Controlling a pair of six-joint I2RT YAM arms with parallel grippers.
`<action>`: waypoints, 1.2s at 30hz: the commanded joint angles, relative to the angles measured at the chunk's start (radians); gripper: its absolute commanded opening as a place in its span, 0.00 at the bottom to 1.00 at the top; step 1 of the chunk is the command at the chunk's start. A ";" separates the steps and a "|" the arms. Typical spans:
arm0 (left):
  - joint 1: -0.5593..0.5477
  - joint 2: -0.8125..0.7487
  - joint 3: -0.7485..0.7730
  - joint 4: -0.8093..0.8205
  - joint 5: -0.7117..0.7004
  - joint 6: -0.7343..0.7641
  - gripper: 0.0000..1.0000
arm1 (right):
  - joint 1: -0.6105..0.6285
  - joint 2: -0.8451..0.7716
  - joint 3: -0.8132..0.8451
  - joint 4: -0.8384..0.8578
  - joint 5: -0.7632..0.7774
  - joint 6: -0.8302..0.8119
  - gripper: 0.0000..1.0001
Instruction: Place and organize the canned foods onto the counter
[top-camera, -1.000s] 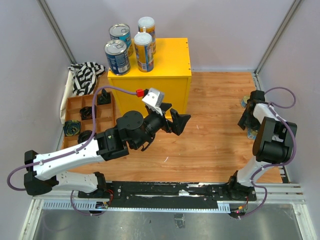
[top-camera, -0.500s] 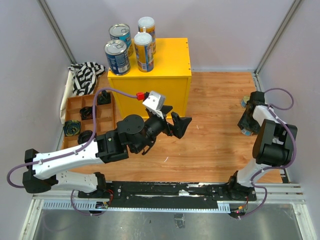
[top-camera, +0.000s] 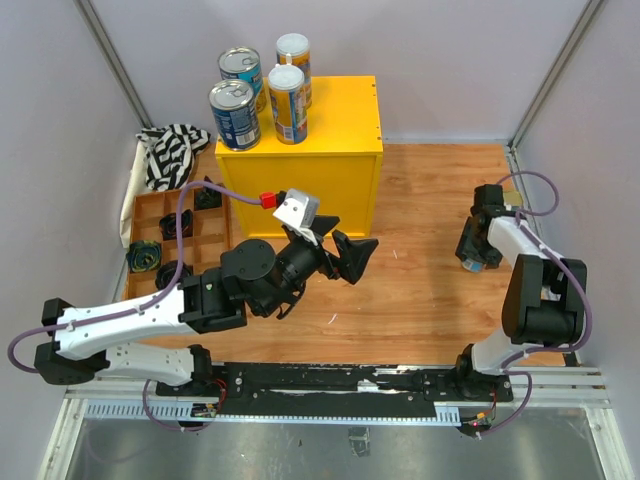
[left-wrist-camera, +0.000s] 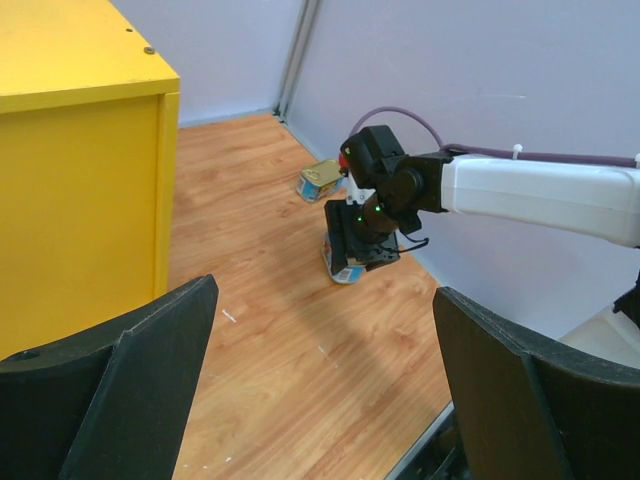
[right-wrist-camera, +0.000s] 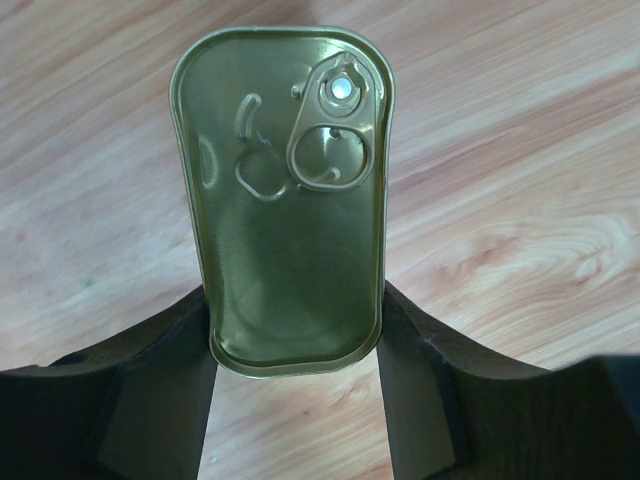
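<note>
1. Since a second ago the right pincer (right-wrist-camera: 295, 300) has closed on a gold tin (right-wrist-camera: 285, 200) and drawn it leftward, away from the right wall. The left arm has eased back toward the lower left.
2. That tin is at middle right of the overhead view, low over the table (top-camera: 420, 290); whether it is lifted clear I cannot tell. The fingers clamp only its near end, across the long sides.
3. So short a bite on smooth metal could let the tin swing or slip during the carry.
4. Four cans (top-camera: 235, 115) crowd the left of the yellow cabinet (top-camera: 340, 120). A low or leftward approach could strike its side or topple one.
5. The left pincer (top-camera: 345, 245), wide open and empty, hangs at centre frame before the cabinet, near the likely path.
6. A second tin (left-wrist-camera: 320, 181) lies by the right wall. The wooden tray (top-camera: 135, 215) and striped cloth (top-camera: 170, 155) sit far left, out of the way.
</note>
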 joint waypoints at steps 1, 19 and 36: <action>-0.014 -0.037 -0.040 -0.003 -0.041 -0.021 0.93 | 0.102 -0.067 -0.020 -0.039 0.020 -0.004 0.28; -0.030 -0.145 -0.199 -0.046 -0.087 -0.139 0.93 | 0.567 -0.232 -0.004 -0.190 0.075 0.130 0.23; -0.030 -0.239 -0.292 -0.075 -0.143 -0.198 0.93 | 0.897 -0.371 0.346 -0.466 0.204 0.135 0.15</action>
